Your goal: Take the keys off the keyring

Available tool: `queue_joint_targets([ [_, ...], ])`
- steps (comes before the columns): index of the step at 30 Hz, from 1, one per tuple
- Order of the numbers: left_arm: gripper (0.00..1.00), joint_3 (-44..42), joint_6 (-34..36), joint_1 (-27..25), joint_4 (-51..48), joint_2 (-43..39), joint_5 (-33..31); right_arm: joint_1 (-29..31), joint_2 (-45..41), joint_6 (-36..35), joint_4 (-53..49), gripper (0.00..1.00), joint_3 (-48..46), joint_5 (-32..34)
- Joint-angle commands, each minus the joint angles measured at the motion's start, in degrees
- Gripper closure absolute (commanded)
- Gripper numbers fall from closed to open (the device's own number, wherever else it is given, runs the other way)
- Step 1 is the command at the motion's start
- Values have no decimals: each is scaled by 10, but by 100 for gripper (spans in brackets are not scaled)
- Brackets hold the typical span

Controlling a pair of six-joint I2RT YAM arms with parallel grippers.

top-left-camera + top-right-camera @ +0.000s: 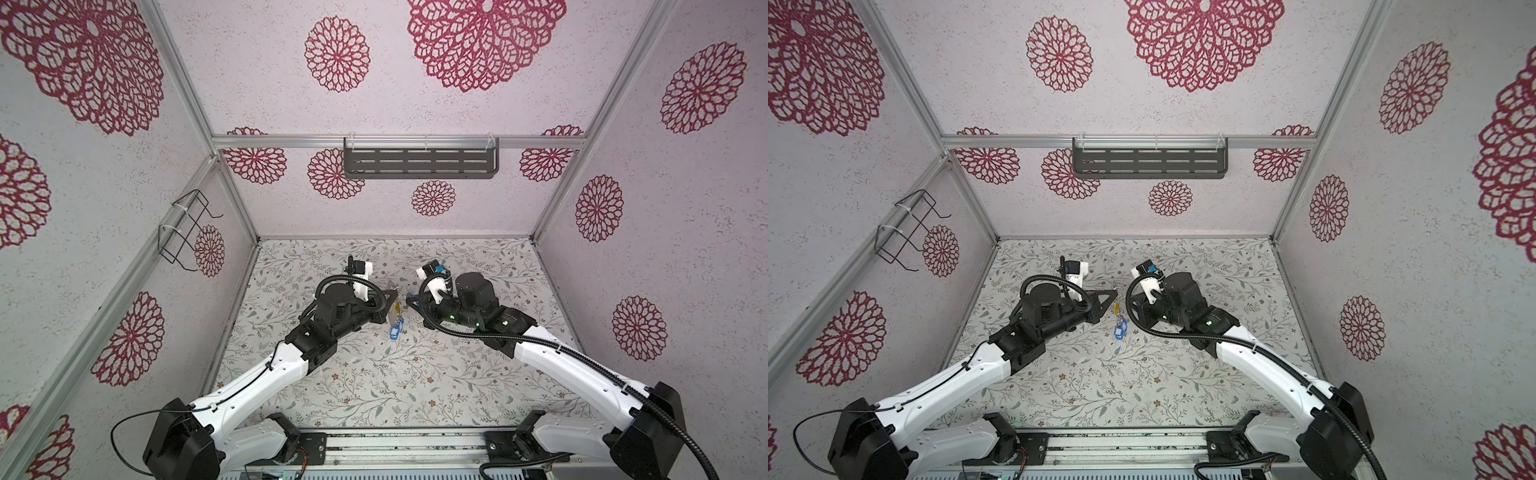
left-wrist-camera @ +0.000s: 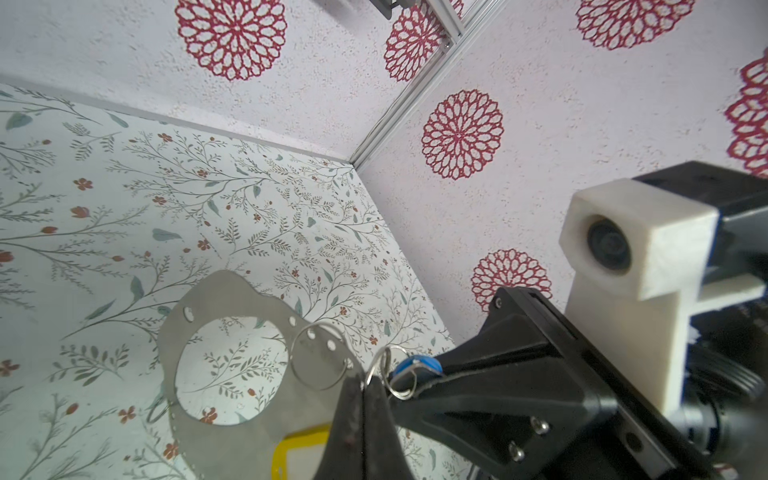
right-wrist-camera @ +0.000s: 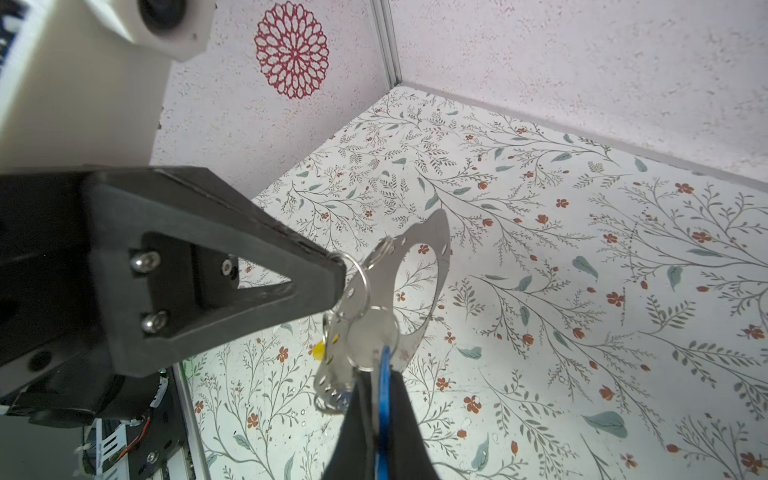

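The two arms meet over the middle of the floral table (image 1: 374, 374), their tips almost touching just below centre in both top views. The left gripper (image 2: 365, 384) is pinched tight, its jaws closed on a thin silver ring (image 2: 376, 365) that threads a hole in the keyring (image 2: 232, 299). The right gripper (image 3: 376, 388) is likewise squeezed closed, and a blue tag (image 3: 384, 374) is clamped edge-on between its fingers, with another silver loop just above the tips. The keyring (image 3: 436, 237), a flat grey hoop with small holes along its rim, hangs in the air between the two grippers, clear of the table. In the left wrist view it fills the lower middle of the frame; in the right wrist view it sits near the centre, seen at a slant. A yellow tag (image 2: 299, 453) hangs from it beside the left fingers, and hanging blue tags (image 1: 395, 330) dangle lowest, below the yellow tag (image 1: 397, 307), just under the gripper tips.
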Motion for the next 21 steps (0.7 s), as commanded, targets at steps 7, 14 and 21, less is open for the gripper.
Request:
queue_joint_targets([
  [7,100,29,89,9,-106,12,-152,-20,-9,-59,-143,100,117,119],
  [14,100,35,102,-14,-114,44,-120,-25,31,-80,-171,100,192,119],
  [21,100,31,98,-21,-89,67,-76,-25,51,-85,-176,100,240,107],
])
